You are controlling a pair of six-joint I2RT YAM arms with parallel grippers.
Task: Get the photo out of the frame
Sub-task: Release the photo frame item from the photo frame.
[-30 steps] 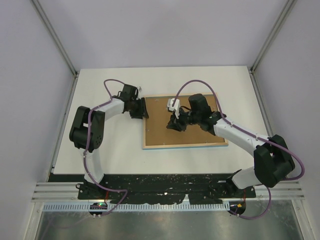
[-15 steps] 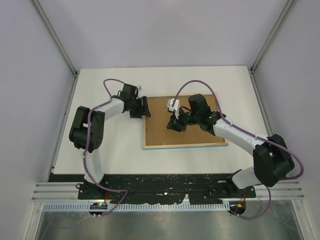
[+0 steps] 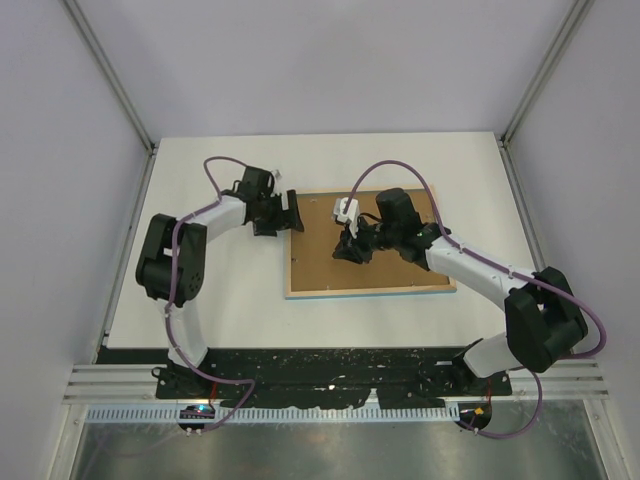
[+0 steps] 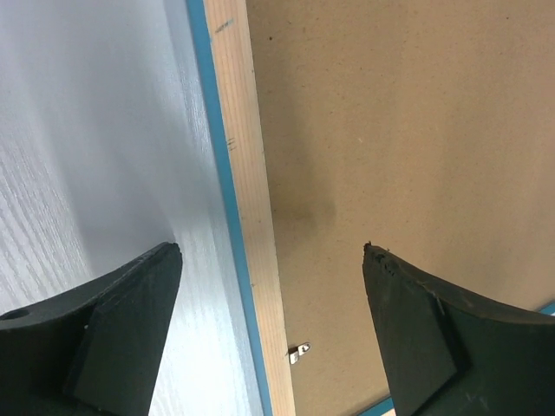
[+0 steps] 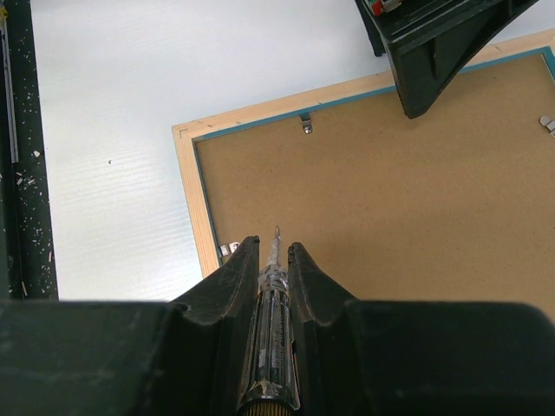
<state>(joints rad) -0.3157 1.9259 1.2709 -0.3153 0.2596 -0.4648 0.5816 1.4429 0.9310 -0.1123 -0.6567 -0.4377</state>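
The frame (image 3: 370, 291) lies flat on the table (image 3: 220, 300), right of centre, with its wood-coloured back up and a blue edge showing along the near and left sides. The brown board (image 3: 390, 270) fills the frame's opening and hides the photo, which no view shows.

Left gripper (image 3: 290, 212): released, jaws spread wide. It sits at the far end of the frame's left rail and straddles it, with one finger (image 4: 113, 321) over the table and the other over the board. Whether either finger touches the surface cannot be told.

Right gripper (image 3: 348, 250): clenched on a screwdriver (image 5: 272, 347) (clear handle, thin metal shaft). It is positioned over the left half of the board. The shaft projects past the fingertips towards the left rail. Whether the tip touches the board cannot be told.

Small metal clips are fitted on the inner edge of the rails: one (image 5: 305, 124) on the left rail and one (image 5: 227, 250) on the near rail, well to the near side of the screwdriver tip.
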